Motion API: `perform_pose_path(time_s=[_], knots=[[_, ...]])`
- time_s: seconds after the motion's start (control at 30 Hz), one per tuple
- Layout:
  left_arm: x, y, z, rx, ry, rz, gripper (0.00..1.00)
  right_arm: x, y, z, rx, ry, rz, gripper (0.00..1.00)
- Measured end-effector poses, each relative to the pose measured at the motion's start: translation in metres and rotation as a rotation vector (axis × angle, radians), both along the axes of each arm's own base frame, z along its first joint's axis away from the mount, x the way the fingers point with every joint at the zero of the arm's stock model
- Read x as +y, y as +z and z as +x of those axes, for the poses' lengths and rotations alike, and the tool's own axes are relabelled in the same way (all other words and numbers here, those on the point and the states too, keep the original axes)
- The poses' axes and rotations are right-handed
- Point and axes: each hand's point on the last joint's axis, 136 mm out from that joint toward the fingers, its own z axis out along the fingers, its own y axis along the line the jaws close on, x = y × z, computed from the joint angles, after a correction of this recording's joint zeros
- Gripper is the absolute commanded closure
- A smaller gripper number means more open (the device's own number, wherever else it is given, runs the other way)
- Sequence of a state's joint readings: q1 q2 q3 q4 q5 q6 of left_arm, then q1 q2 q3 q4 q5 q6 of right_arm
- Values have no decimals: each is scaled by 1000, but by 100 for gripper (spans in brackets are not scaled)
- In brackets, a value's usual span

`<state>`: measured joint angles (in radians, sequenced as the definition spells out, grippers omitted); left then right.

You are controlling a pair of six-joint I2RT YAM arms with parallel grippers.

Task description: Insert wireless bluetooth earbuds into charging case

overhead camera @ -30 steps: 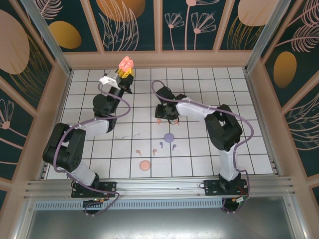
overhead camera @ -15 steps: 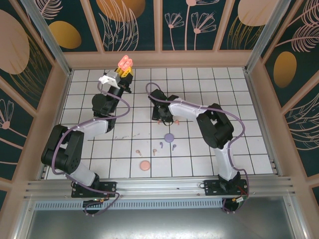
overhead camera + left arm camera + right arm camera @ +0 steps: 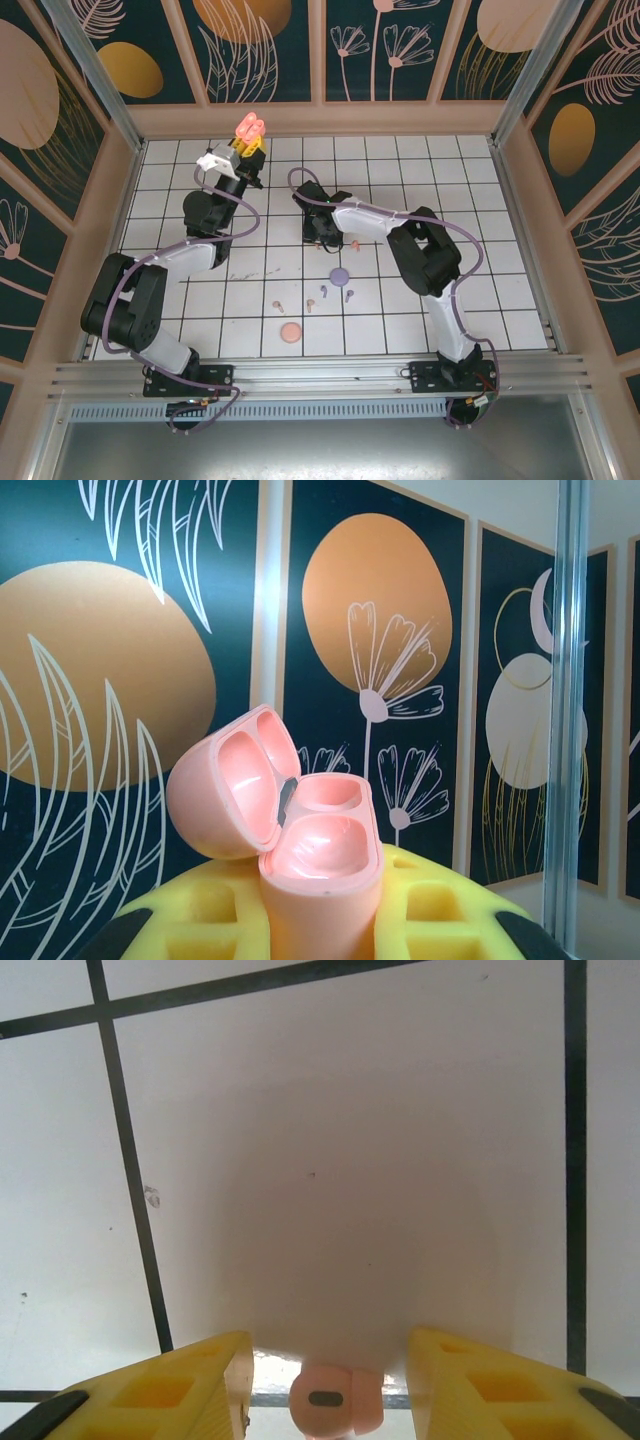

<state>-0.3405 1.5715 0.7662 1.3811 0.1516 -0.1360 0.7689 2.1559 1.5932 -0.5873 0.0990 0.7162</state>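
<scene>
- Currently your right gripper (image 3: 328, 1348) sits over the bench (image 3: 350, 1140), jaws apart, a pink earbud (image 3: 335, 1401) between them.
- Your left gripper (image 3: 249, 145) clamps the open pink case (image 3: 300, 830) near the far edge.

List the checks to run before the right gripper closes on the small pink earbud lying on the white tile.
1. Target: the pink stemmed earbud lies between the jaws of the right gripper: ok.
2. Jaws stand apart, with a gap on each side of the earbud: ok.
3. Which way the earbud's stem points: cannot tell.
4. Receiver: the pale pink clamshell charging case is clamped in the left gripper: ok.
5. Case lid is hinged open and the wells look empty: ok.
</scene>
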Motion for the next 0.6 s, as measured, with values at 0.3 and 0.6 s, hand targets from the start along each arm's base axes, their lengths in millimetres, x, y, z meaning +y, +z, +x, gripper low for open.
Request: perform_pose_path(time_s=[0.3, 0.6], knots=[[0, -1, -1, -2, -1, -1, 100, -1, -1, -1, -4, 0, -18, 58], [1, -1, -2, -4, -2, -4, 100, -1, -3, -1, -11, -23, -54, 59]])
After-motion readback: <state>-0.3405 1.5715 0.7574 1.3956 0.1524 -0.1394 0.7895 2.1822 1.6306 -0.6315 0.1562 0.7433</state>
